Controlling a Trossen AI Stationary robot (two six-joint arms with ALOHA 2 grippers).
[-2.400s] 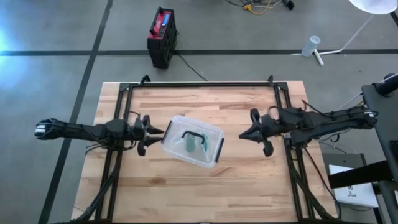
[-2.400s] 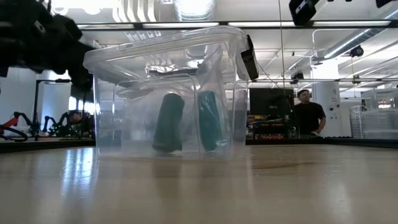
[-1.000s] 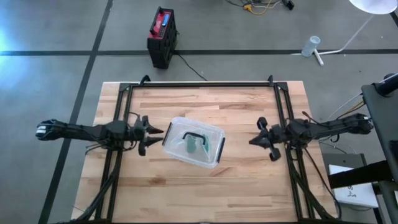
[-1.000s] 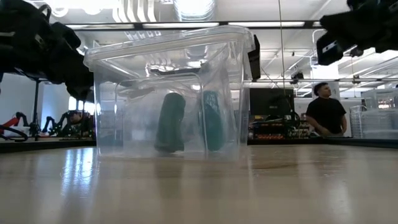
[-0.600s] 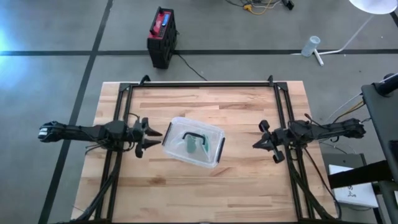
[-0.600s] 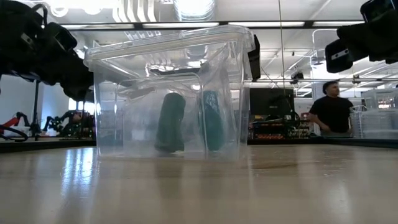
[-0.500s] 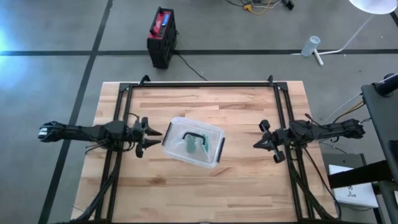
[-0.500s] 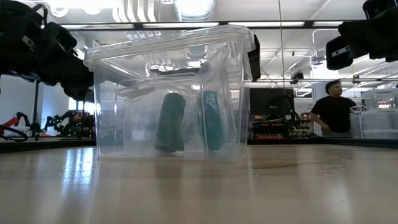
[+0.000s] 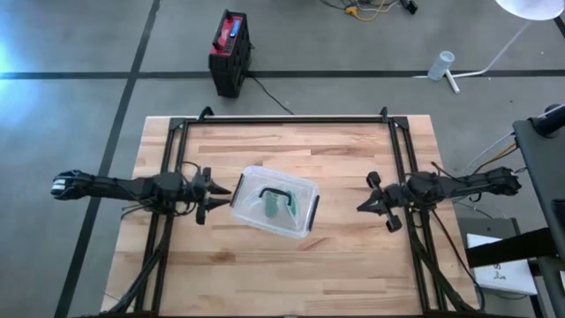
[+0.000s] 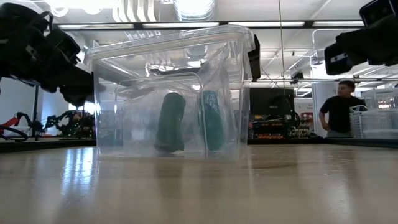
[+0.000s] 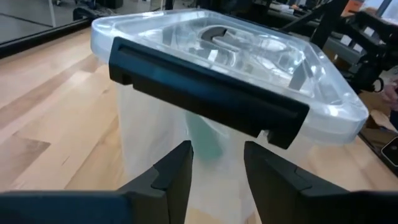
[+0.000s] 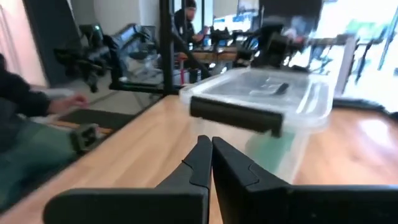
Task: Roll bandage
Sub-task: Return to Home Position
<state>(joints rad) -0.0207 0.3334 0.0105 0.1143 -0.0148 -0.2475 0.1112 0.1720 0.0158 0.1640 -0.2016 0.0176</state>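
The transparent bin (image 9: 251, 177) looks light, stiff and slick; grip its lid rim. At its nine o'clock the left pincer (image 9: 218, 192) sits apart, with the right pincer (image 9: 360, 208) together at three.

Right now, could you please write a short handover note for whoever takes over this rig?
Left pincer: open, empty, close beside the transparent bin, facing its black end latch.
Right pincer: shut, empty, well clear of the bin, over the right side of the table.
Bin: mid-table, lid on; green bandage rolls stand inside.
Done: bandage packed, bin lidded.
Left: bring both arms home. I cannot tell whether the latches are fully snapped.
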